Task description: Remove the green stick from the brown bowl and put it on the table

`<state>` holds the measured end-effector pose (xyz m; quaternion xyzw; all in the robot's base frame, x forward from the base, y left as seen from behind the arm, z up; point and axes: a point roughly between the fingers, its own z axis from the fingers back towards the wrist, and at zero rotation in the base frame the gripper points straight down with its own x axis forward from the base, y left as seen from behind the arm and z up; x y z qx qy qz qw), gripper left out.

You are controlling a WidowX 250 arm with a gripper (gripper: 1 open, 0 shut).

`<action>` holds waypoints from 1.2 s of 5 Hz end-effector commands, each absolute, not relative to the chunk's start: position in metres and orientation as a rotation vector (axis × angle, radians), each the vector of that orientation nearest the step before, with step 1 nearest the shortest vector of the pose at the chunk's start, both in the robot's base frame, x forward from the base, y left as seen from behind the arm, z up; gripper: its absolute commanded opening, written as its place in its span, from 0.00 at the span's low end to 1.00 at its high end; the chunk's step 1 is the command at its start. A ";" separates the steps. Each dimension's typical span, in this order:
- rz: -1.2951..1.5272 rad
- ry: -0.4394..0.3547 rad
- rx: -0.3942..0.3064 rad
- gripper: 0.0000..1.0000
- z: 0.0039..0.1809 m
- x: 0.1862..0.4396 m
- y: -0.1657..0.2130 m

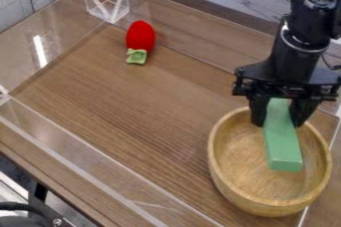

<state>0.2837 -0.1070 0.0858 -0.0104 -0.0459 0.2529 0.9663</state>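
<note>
Camera view shows a black pincer (282, 96) clamped on the upper end of the green stick (281, 137), which hangs tilted above the brown bowl (234, 176); it looks light, rigid and matte, its flat faces easy to pinch.

Brown wood-grain table (120, 112), edged with clear acrylic walls (60, 171) on the near, left and far sides. Near the right front corner, a wide, shallow tan wooden bowl (234, 193) resting directly on the tabletop; well apart from that bowl, toward the far left, a red strawberry-like toy (140, 40) lying on the wood with its green end turned toward the bowl's side of the table. Beyond the toy, farther still from the bowl, a small clear folded acrylic piece (106, 5) standing by the far wall.
</note>
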 end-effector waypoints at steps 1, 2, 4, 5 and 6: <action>0.512 -0.140 -0.061 0.00 0.099 0.292 -0.104; 0.492 -0.140 -0.070 0.00 0.108 0.283 -0.104; 0.683 -0.147 -0.066 0.00 0.117 0.280 -0.103; 0.694 -0.145 -0.066 0.00 0.117 0.281 -0.103; 0.705 -0.144 -0.068 0.00 0.117 0.281 -0.102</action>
